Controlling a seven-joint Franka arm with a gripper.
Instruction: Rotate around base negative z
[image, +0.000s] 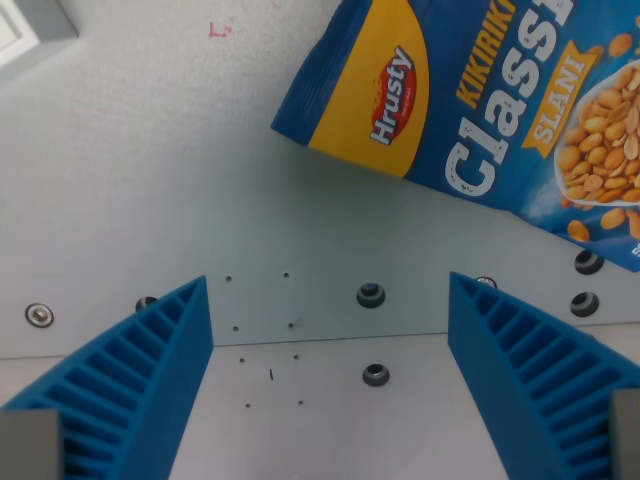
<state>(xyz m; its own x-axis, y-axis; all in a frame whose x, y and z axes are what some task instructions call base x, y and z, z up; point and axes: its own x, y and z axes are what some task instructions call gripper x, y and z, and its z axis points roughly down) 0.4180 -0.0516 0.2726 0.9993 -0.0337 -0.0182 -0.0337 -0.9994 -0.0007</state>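
Tool (330, 330) spread wide, grasping nothing; peanut bag (480, 100) lies upper right, long axis slanting down rightward on worktop (150, 180)

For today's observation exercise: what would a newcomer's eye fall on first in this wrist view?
First, the blue and yellow Hrusty peanut bag, lying tilted at the upper right on the white table. Next, the two ribbed blue fingers rising from the bottom corners, spread wide with nothing between them. Dark bolts dot the table between them.

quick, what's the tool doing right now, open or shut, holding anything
Tool: open, blue fingers spread wide, nothing between them. The peanut bag lies on the table beyond, untouched.
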